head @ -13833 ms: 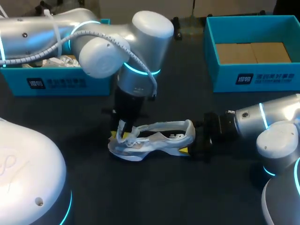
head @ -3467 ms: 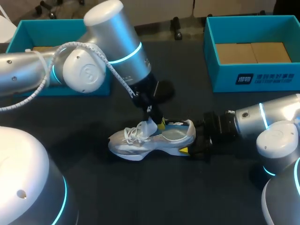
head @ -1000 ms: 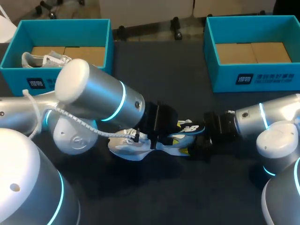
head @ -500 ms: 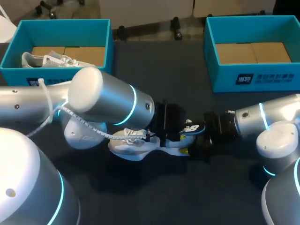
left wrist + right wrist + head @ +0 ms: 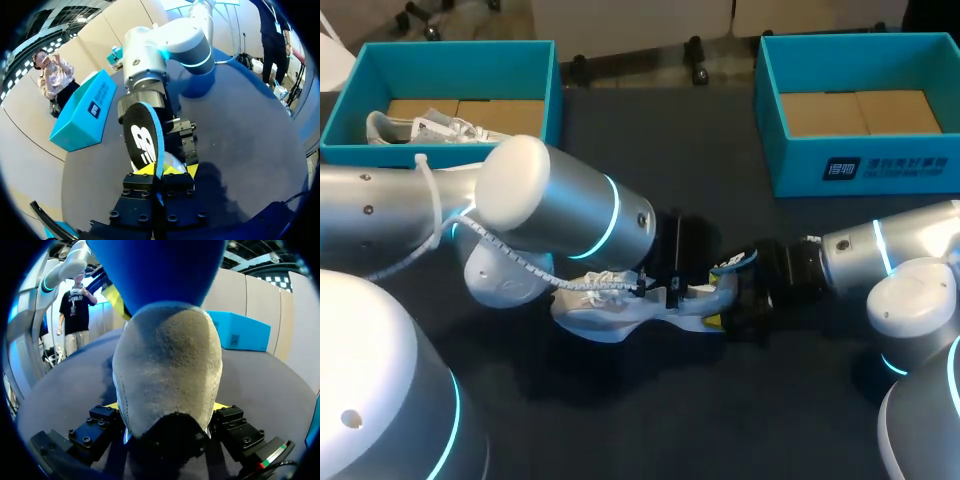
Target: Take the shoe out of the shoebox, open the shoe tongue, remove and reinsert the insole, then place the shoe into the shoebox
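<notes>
A white shoe (image 5: 605, 305) lies on its sole on the dark table, toe toward my left side. My right gripper (image 5: 725, 300) holds its heel: in the right wrist view the grey heel (image 5: 167, 370) fills the space between the fingers of that gripper (image 5: 167, 407), both touching. My left arm reaches over the shoe, and its gripper (image 5: 678, 285) is at the shoe's opening. A black insole with a blue edge (image 5: 142, 145) stands on edge, pinched between the yellow tips of the left gripper (image 5: 160, 172). Its heel end (image 5: 733, 262) sticks up above the heel.
At the back left, a teal shoebox (image 5: 535, 75) holds another white shoe (image 5: 415, 128). A second teal shoebox (image 5: 860, 165), its cardboard floor bare, stands at the back right. My left arm's thick forearm (image 5: 550, 215) covers the table left of the shoe.
My left arm has slid toward the shoe's heel and its fingers have closed on the insole. The insole's heel end stands a little higher. The right arm has kept still.
</notes>
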`<state>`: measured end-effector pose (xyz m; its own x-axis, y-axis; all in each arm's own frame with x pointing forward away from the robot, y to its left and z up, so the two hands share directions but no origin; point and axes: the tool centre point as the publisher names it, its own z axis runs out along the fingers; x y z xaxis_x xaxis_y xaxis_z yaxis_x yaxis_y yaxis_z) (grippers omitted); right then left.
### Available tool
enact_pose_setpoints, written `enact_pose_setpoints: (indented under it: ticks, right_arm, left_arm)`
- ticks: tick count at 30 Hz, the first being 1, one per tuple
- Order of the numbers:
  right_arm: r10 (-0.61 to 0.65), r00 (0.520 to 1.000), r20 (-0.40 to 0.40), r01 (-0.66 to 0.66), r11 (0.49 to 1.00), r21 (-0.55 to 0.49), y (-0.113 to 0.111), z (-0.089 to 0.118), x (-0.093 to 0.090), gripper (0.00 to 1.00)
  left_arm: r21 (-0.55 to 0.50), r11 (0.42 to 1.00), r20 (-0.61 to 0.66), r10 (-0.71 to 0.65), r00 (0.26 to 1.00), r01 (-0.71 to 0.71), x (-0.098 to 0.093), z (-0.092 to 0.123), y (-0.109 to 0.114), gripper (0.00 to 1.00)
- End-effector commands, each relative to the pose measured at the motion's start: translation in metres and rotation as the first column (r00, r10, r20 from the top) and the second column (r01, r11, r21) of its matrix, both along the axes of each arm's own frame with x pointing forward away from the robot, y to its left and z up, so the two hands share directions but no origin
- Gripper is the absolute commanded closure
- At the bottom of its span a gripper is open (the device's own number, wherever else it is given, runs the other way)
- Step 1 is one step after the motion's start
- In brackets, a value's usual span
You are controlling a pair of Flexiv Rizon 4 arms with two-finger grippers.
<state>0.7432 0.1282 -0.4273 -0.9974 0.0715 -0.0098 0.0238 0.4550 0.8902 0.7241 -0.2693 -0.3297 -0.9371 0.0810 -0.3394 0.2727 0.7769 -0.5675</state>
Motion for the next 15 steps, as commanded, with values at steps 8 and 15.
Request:
enact_pose_setpoints:
  ticks: [8,15]
  right_arm:
    - [-0.002,1.0,0.001,0.002,1.0,-0.002,0.004,-0.006,-0.001,1.0]
    - [-0.002,1.0,0.001,0.002,1.0,-0.002,0.004,-0.006,-0.001,1.0]
  left_arm:
    - [-0.076,0.997,-0.082,-0.041,0.996,0.035,-0.015,0.044,0.004,1.0]
    - [-0.111,0.993,-0.182,-0.062,0.981,0.042,-0.021,0.081,-0.01,1.0]
